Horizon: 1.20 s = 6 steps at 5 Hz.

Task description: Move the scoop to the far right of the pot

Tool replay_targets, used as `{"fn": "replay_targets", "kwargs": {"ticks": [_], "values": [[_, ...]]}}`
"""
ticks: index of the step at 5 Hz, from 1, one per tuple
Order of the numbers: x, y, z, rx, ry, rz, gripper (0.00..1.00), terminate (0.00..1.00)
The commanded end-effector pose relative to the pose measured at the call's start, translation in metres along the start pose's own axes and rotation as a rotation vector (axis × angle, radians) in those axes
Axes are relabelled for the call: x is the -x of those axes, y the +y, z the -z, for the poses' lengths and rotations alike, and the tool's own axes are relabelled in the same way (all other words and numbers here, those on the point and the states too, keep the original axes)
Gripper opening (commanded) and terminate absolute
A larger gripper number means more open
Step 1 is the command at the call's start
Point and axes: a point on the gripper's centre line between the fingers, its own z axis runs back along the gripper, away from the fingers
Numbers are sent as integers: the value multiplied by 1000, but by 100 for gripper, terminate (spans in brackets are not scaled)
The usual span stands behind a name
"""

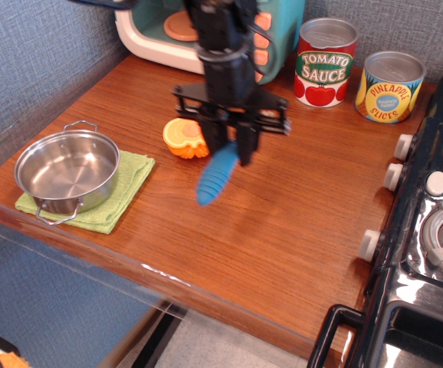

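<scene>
We see the transport step: the gripper, clamped on the scoop, holds it above the tabletop right of the pot; next, we judge, comes carrying it farther right and lowering it.

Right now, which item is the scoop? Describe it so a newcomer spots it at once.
On the wooden counter, look below the toy microwave to the black gripper at the middle. The scoop hangs from it, right of the orange fruit toy: the only ribbed blue handle here.
</scene>
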Motion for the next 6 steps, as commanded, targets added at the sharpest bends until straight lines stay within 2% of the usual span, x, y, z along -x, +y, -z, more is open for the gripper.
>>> {"fn": "replay_targets", "kwargs": {"ticks": [1,2,3,4,5,6], "values": [[24,-32,27,-30,-22,-28,0,0],[40,-40,49,-58,19,-45,0,0],[44,-43,59,-51,32,-50,0,0],[46,-41,60,-68,31,-53,0,0],[43,-38,49,-50,-2,-31,100,0],[39,-35,29,-9,-33,1,100,0]]}}
